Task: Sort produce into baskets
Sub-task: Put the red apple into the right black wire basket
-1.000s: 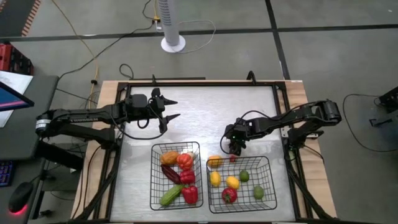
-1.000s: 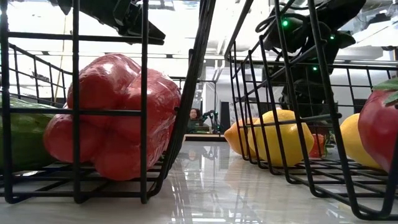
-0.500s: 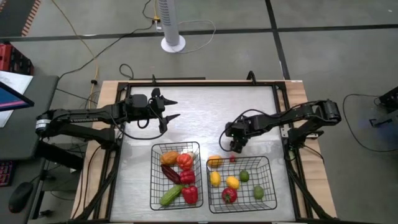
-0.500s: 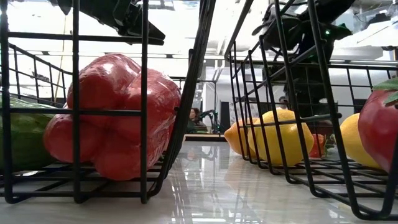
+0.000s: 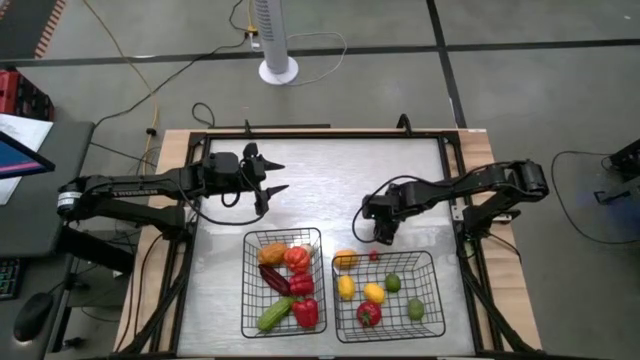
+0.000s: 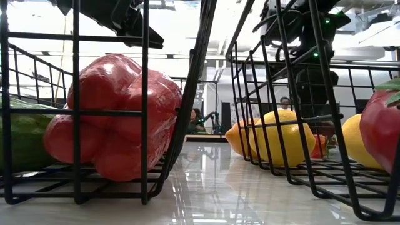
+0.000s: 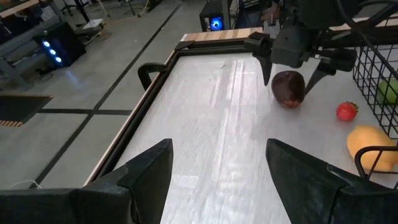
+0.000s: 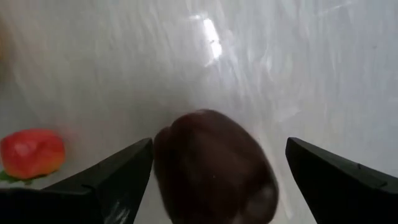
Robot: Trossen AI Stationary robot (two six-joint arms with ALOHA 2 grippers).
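I see the right gripper (image 5: 384,236) with jaws wide apart, straddling a dark purple piece (image 7: 288,88) on the table (image 5: 320,180) near mid-table, just beyond the right basket (image 5: 428,262). Its long axis is unclear. The left gripper (image 5: 277,176), jaws apart, waits near the table's left edge.

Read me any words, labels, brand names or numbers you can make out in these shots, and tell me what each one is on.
None can be read.
Left arm: a pale line of lettering runs along its link in the high view, too small to read.
Produce, both baskets and the table: no text shows in any view.
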